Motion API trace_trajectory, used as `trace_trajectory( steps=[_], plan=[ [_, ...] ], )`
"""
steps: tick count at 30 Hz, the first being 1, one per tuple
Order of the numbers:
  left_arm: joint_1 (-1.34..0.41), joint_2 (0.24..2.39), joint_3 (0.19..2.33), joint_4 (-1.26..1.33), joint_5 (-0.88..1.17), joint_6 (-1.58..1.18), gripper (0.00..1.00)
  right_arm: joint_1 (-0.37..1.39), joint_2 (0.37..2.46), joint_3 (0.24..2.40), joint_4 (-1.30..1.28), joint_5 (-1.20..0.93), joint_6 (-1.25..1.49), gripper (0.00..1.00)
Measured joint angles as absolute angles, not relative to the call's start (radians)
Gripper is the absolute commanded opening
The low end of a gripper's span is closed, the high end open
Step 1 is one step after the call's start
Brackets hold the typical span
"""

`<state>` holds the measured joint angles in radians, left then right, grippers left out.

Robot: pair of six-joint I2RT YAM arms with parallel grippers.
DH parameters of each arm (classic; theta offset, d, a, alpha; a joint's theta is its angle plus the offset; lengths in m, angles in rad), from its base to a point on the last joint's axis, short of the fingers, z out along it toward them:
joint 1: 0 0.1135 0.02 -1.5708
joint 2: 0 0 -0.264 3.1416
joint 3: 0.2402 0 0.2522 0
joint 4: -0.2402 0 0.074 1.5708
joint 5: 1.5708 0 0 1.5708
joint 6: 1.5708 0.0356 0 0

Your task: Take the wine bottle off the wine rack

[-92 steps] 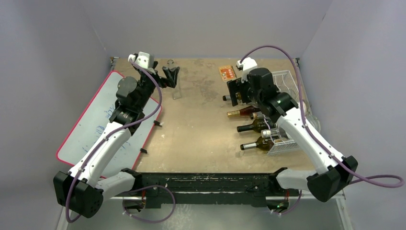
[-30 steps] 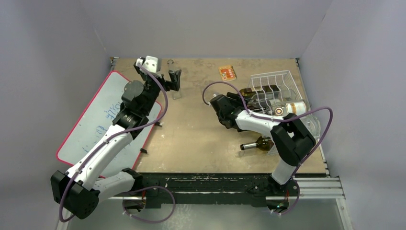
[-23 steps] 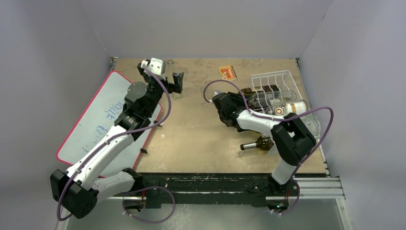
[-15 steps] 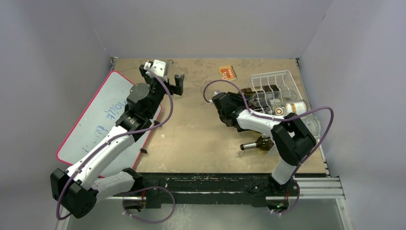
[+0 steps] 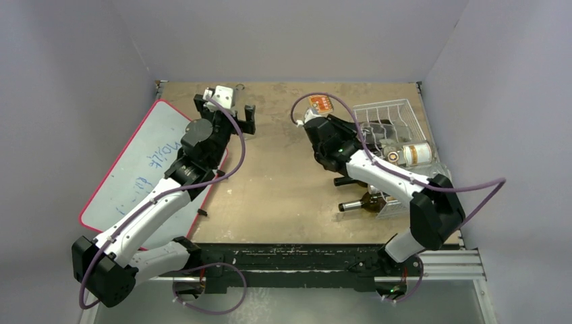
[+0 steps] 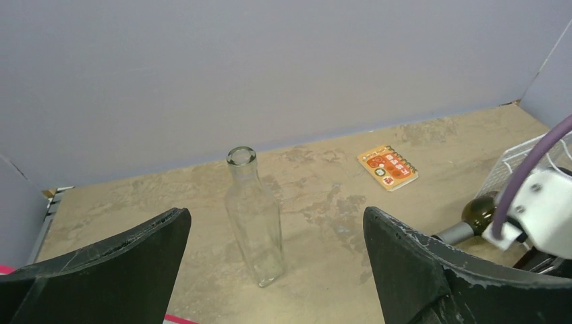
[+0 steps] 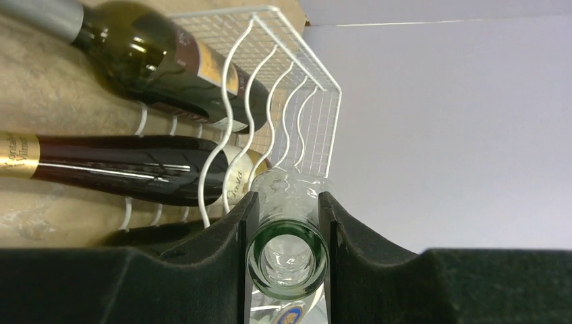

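The white wire wine rack (image 5: 390, 111) stands at the far right of the table and holds several bottles lying on their sides. In the right wrist view its wavy cradles (image 7: 290, 81) carry two dark bottles (image 7: 162, 61), and a clear glass wine bottle (image 7: 288, 260) points its mouth at the camera. My right gripper (image 7: 287, 202) is shut on that bottle's neck, one finger on each side. From above, another, labelled bottle (image 5: 413, 154) lies on the rack's top tier. My left gripper (image 6: 275, 219) is open near the far left, holding nothing.
A clear square glass bottle (image 6: 255, 216) stands upright just beyond the left fingers. An orange card (image 5: 320, 102) lies at the back of the table. A red-edged whiteboard (image 5: 135, 169) lies on the left. Dark bottles (image 5: 364, 201) stick out of the rack's left side.
The right gripper has closed on the clear bottle's neck, and its wrist has swung toward the back of the table. The left gripper has turned slightly and stays open.
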<state>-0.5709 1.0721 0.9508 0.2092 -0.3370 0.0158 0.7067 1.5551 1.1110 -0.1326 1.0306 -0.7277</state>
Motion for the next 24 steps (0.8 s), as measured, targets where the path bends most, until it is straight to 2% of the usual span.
trace_trajectory(
  steps=[10,24],
  plan=[
    [-0.571,1.073,0.934,0.221,-0.402,0.025,1.00,0.713,1.452,1.242,-0.309,0.930,-0.529,0.00],
    [-0.571,1.094,0.929,0.224,-0.430,0.031,1.00,0.716,1.335,1.341,-0.340,0.827,-0.395,0.00]
  ],
)
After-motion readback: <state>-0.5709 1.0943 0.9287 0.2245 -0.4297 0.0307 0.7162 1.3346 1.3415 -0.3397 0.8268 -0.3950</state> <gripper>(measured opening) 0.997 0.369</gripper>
